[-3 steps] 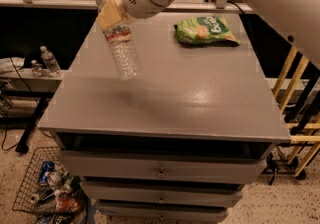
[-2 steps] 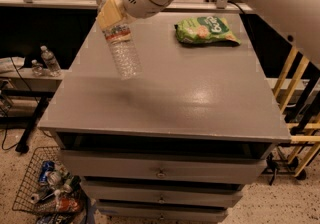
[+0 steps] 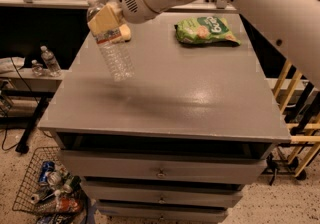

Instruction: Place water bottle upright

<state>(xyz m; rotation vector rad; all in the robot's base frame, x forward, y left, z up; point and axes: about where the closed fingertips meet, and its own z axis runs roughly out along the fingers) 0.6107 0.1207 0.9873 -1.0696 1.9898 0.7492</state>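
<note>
The water bottle [image 3: 113, 49] is a clear ribbed plastic bottle with a white cap at the top left. It hangs in the air above the left part of the grey table [image 3: 175, 88], tilted with its base down and to the right. My gripper [image 3: 109, 22] is shut on the water bottle near its shoulder, and its tan fingers [image 3: 103, 19] are just above the label band. The white arm reaches in from the upper right.
A green snack bag [image 3: 206, 30] lies at the back right of the table. Two small clear bottles [image 3: 45, 62] stand on a low shelf to the left. A wire basket [image 3: 49, 191] of cans sits on the floor at lower left. Drawers are below the tabletop.
The bottle and gripper have moved slightly down and left over the table; the bottle's tilt looks about the same.
</note>
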